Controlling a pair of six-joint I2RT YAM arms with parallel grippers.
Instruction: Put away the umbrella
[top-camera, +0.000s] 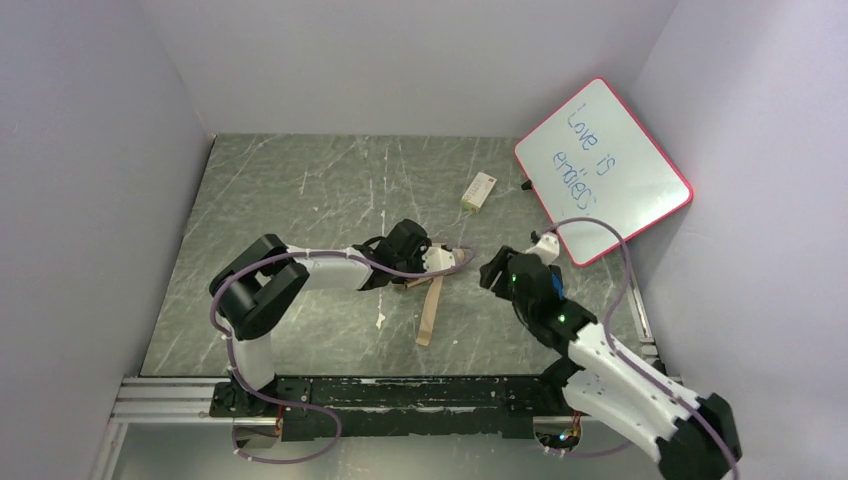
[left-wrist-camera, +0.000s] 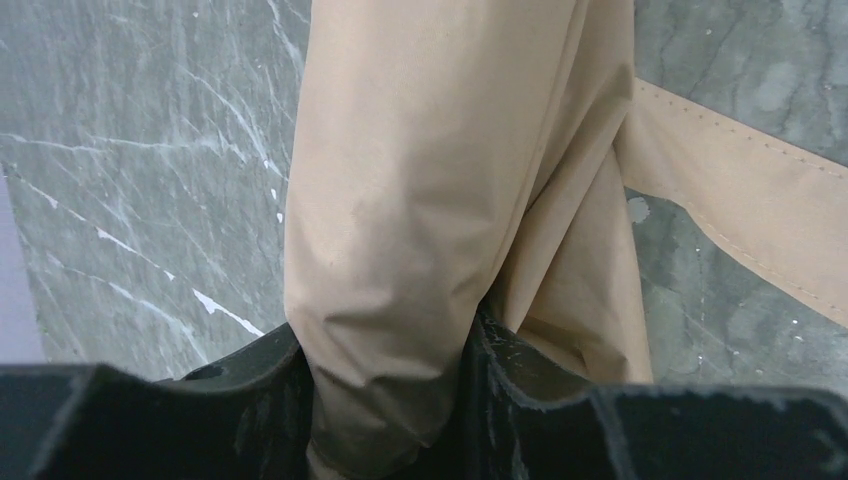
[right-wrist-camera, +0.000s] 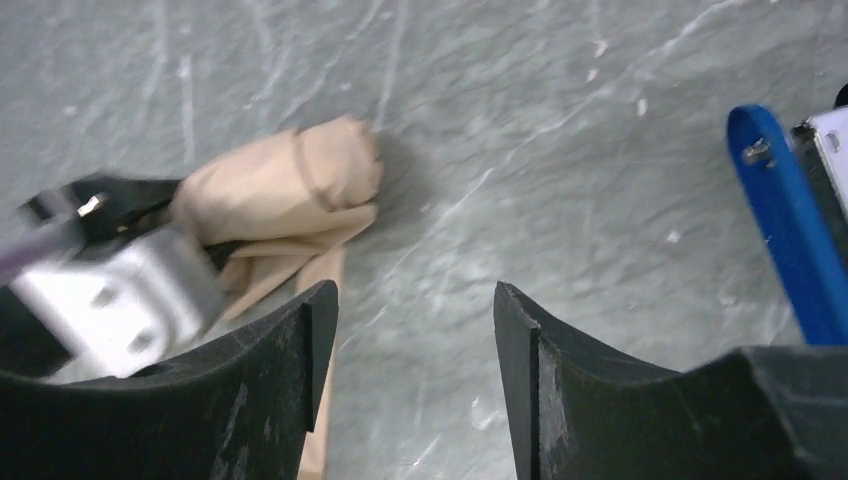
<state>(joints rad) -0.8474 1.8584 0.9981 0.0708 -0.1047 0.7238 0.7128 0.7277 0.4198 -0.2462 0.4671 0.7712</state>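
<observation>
Tan fabric of the folded umbrella (left-wrist-camera: 400, 200), lying mid-tabletop (top-camera: 300, 190), is pinched in the closed left jaws, while the right jaws, open and empty just beside its end, should probably wrap the loose strap (top-camera: 430, 312) snugly round the bundle.

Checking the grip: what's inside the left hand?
Tan fabric of the umbrella, pinched between fingers of the left hand; the strap trails beside. Ribs and shaft are covered.
</observation>
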